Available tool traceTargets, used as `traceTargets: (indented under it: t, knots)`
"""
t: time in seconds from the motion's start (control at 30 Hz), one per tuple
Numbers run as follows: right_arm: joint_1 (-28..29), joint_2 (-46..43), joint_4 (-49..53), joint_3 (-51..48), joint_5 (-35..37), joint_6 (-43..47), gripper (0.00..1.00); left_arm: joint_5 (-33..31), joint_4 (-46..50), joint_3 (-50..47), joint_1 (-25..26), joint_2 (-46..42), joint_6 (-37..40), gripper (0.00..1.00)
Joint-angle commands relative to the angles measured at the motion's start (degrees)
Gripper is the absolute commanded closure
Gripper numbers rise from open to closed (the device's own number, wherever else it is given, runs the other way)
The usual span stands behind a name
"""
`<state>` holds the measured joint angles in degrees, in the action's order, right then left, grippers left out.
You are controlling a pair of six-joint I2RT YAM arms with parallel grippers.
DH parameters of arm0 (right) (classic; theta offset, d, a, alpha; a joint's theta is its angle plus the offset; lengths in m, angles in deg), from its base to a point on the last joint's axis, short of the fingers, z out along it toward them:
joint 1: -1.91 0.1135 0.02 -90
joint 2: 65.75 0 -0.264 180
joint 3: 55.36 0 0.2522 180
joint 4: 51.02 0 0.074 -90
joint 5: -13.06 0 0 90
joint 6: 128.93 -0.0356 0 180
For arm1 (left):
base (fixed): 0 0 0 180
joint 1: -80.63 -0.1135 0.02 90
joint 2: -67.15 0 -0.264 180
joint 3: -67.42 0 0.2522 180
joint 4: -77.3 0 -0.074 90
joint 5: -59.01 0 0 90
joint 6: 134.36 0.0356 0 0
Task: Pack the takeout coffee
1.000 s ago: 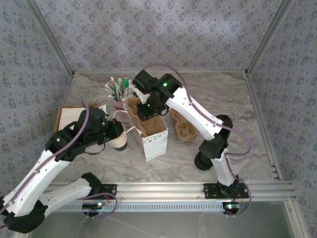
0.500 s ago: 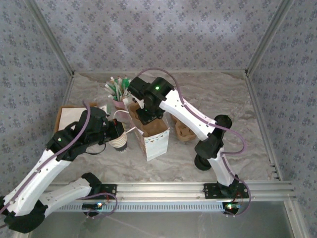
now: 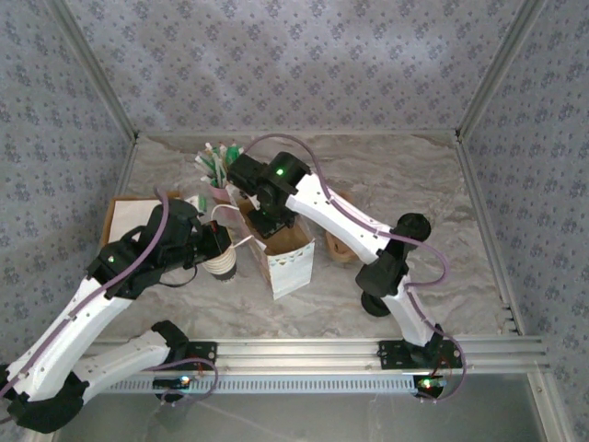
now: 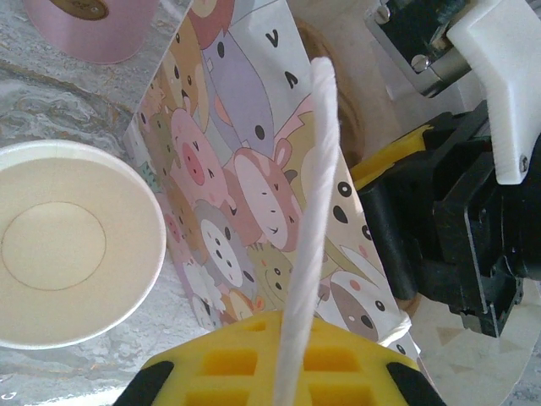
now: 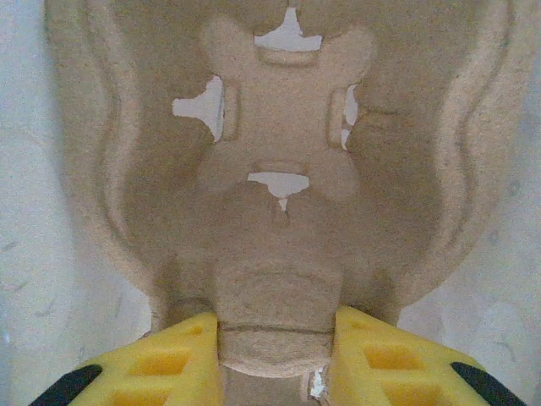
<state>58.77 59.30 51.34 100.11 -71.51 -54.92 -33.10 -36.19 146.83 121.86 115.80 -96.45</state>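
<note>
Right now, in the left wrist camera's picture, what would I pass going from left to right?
white paper cup, seen from above → paper bag printed with cartoon animals → right arm

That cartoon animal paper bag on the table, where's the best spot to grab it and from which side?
Pinch the white rope handle, coming from the left arm's side of the bag. It loops up clear of the thin paper walls; the left gripper is shut on it there. That leaves the mouth free for the right gripper holding the cardboard cup tray.
</note>
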Motion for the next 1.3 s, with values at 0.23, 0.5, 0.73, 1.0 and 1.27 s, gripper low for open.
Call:
traceTargets:
  t: [0.23,0.5,0.73,1.0,1.27]
  knots:
    - [0.98,1.23,2.79,-0.14,2.77,0.87,0.67,0.96,-0.53,-0.6,-0.48,-0.55,0.32,0.97]
    - [1.06,1.33,1.05,-2.48,0.06,0.48,0.67,0.96,-0.47,-0.89,-0.5,-0.97,0.23,0.97]
    - [0.82,1.76,0.36,-3.58,-1.1,0.08,0.67,1.05,-0.61,-1.13,-0.51,-1.03,0.28,0.97]
    - [0.5,1.62,-1.23,-6.0,-1.82,-0.36,0.67,1.14,-0.72,-1.27,-0.46,-1.11,0.24,0.97]
    - [0.0,1.58,-2.24,-7.68,-1.66,-0.79,0.67,1.31,-0.99,-1.37,-0.53,-1.06,0.24,0.97]
